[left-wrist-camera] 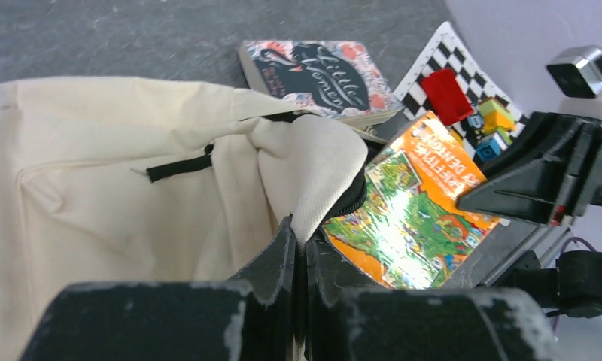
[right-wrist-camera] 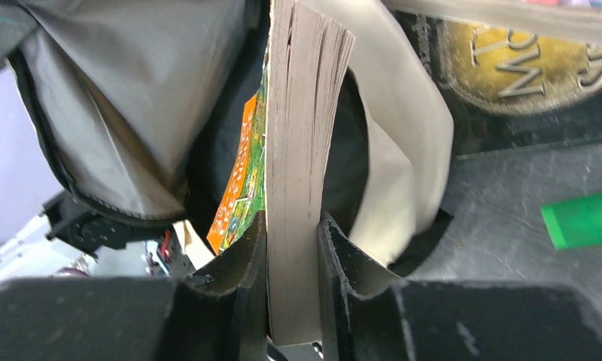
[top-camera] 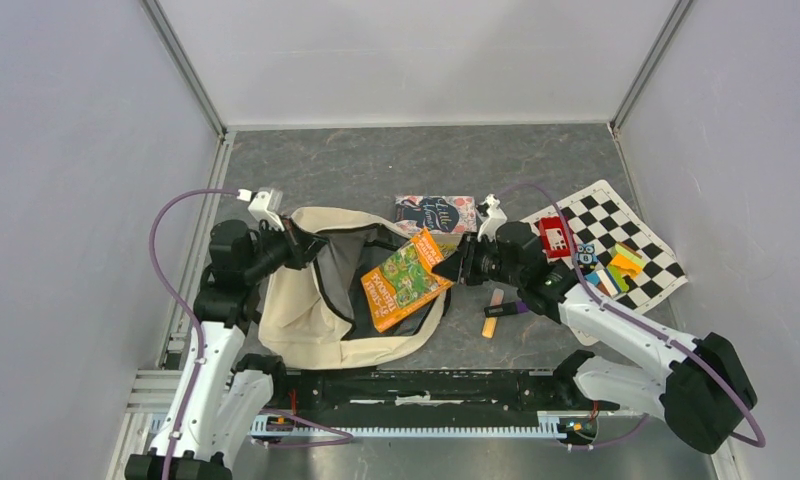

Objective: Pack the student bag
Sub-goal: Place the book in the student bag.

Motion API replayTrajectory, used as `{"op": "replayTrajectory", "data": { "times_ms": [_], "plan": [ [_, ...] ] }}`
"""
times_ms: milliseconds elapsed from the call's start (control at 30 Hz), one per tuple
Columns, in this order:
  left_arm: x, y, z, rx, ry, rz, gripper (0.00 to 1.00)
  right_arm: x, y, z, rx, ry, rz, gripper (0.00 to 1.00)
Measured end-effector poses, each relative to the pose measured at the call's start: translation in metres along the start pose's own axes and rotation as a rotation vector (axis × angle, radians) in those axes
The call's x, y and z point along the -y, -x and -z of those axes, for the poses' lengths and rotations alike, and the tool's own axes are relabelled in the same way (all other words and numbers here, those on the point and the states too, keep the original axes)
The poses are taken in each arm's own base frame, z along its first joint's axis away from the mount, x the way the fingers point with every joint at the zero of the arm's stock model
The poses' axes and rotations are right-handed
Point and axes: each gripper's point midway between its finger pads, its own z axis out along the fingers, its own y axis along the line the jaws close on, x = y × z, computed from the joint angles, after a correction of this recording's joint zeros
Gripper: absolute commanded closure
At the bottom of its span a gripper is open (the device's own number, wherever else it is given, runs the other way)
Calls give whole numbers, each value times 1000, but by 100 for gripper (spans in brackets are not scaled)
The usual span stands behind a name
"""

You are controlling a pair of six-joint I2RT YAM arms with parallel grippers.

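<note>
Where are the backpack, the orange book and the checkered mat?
backpack (top-camera: 288, 322): top view, on its cream outer fabric.
orange book (top-camera: 406, 282): top view, on the middle of its cover.
checkered mat (top-camera: 611, 213): top view, on a bare patch of squares.

One student bag (top-camera: 286, 322), one orange book (top-camera: 406, 282), one dark book (top-camera: 436, 213), one checkered mat (top-camera: 606, 210), two markers (top-camera: 492, 316) (top-camera: 511, 308).

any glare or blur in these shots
Left wrist: white glare on the orange book's glossy cover; the left claw on the bag is blurred. Right wrist: right claw blurred, the book's page edges sharper. Top: even light, sharp.
</note>
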Motion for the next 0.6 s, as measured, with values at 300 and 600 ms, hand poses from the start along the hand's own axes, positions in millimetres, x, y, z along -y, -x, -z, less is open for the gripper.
{"op": "replayTrajectory", "data": {
  "times_ms": [300,600],
  "plan": [
    [22,10,4,54,-113,-32,95,-22,16,-25,80,67,-50,100],
    [29,13,4,67,-153,-44,95,-47,8,-55,116,131,-73,100]
  ]
}}
